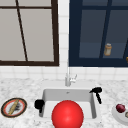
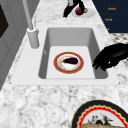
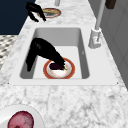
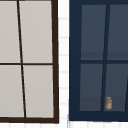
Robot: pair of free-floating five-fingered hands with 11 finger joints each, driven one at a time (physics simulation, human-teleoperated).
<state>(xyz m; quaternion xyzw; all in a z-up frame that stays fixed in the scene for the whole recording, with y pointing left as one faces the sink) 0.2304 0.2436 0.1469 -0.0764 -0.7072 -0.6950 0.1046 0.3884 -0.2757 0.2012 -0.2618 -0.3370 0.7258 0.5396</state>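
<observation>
A red-rimmed plate (image 2: 60,67) lies on the sink floor (image 2: 53,53) with a dark purple eggplant (image 2: 70,60) on it; both also show in the right side view as plate (image 3: 70,72) and eggplant (image 3: 56,66). My left hand (image 1: 39,103) hovers at the sink's left rim, fingers relaxed and hanging, holding nothing; it is the near hand (image 2: 111,56) in the left side view. My right hand (image 1: 97,90) hangs over the right rim with its fingers pointing down, open and empty, apart from the eggplant. A large red ball (image 1: 67,114) covers the basin's front.
The faucet (image 1: 68,77) rises behind the basin. On the left counter, a dark-rimmed plate (image 1: 5,111) carries a tan elongated item (image 1: 13,107). To the right, a white plate (image 1: 116,115) bears a dark red round item (image 1: 120,108). A small bottle (image 4: 108,103) stands behind the blue cabinet's glass.
</observation>
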